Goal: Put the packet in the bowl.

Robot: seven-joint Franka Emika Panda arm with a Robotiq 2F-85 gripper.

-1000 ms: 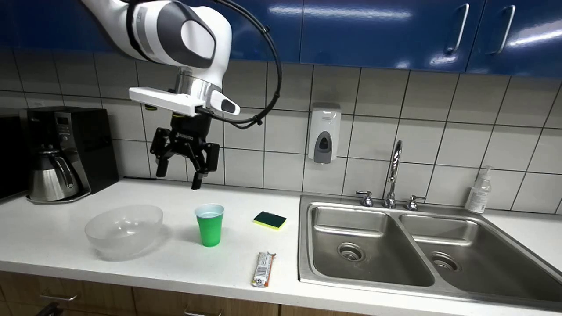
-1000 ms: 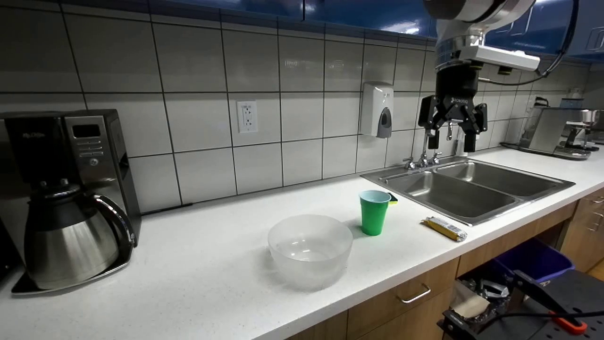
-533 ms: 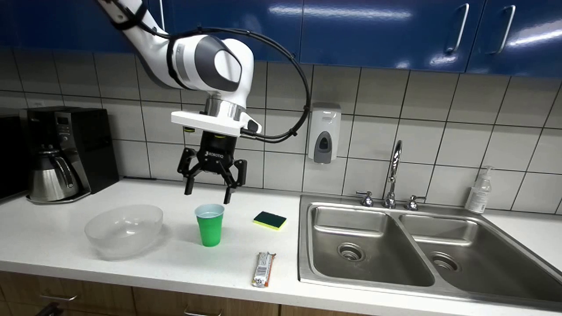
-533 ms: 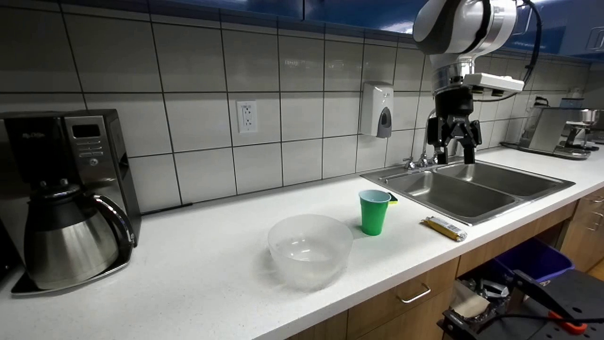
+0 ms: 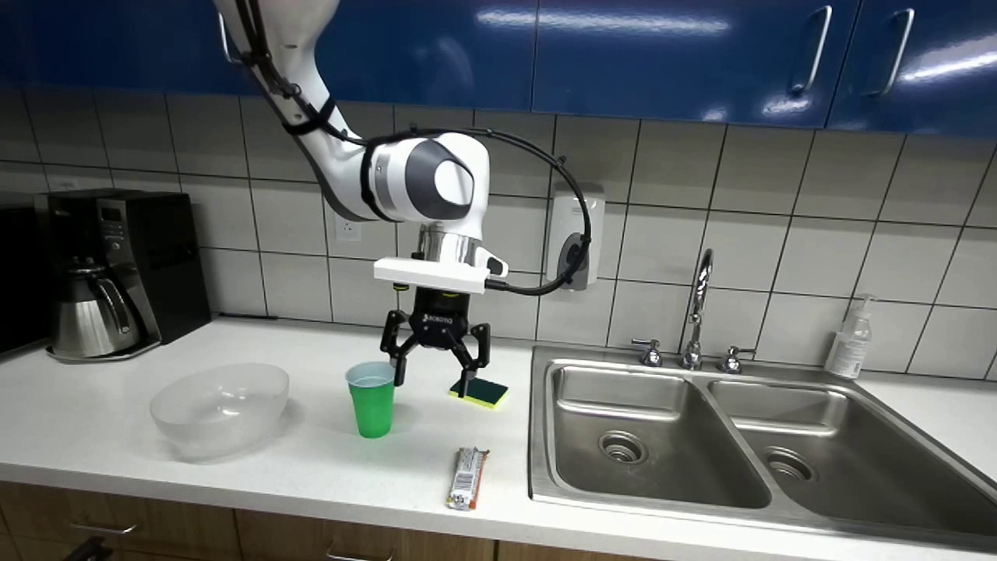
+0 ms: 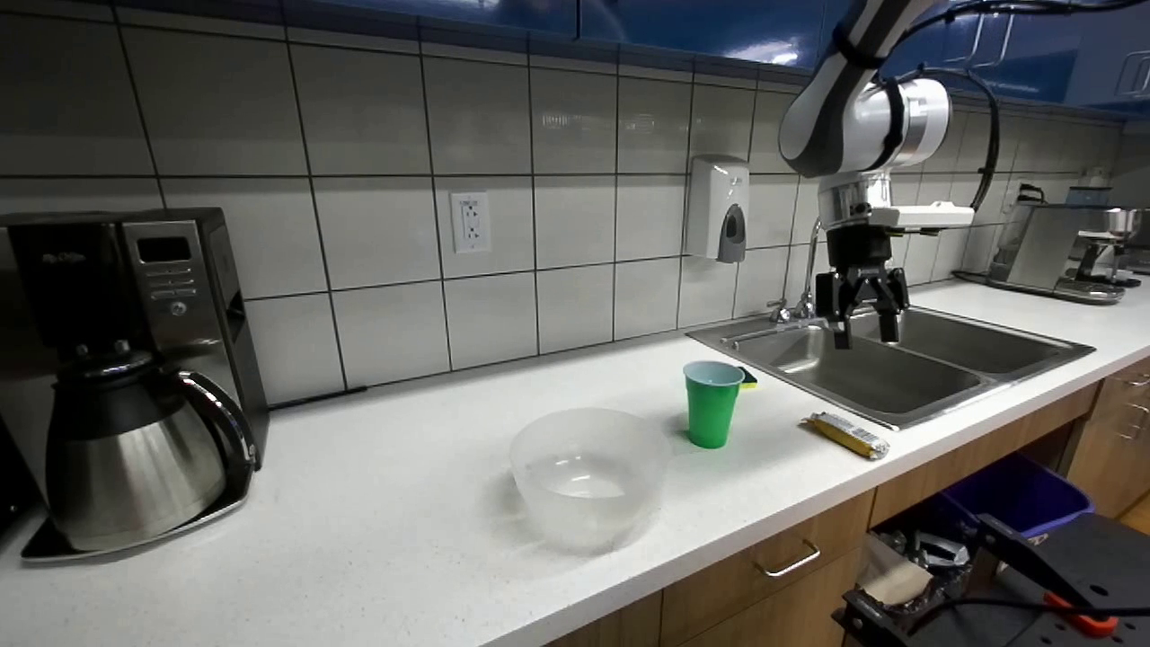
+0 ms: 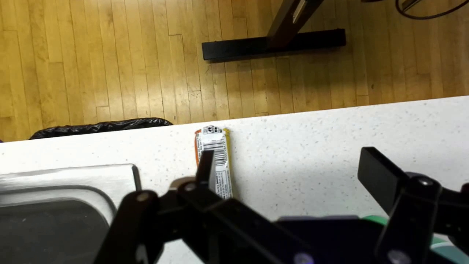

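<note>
Above the table, your parted, empty jaws drop closer to the packet, likely readying a pickup.

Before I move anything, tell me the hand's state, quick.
Hand: open, jaws well apart, holding nothing; the packet lies on the counter.

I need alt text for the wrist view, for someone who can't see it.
A packet lies at the edge of a white counter, partly hidden behind the open pincer. Part of a metal sink shows lower left, a bit of green cup lower right, and wooden floor across the top.
</note>
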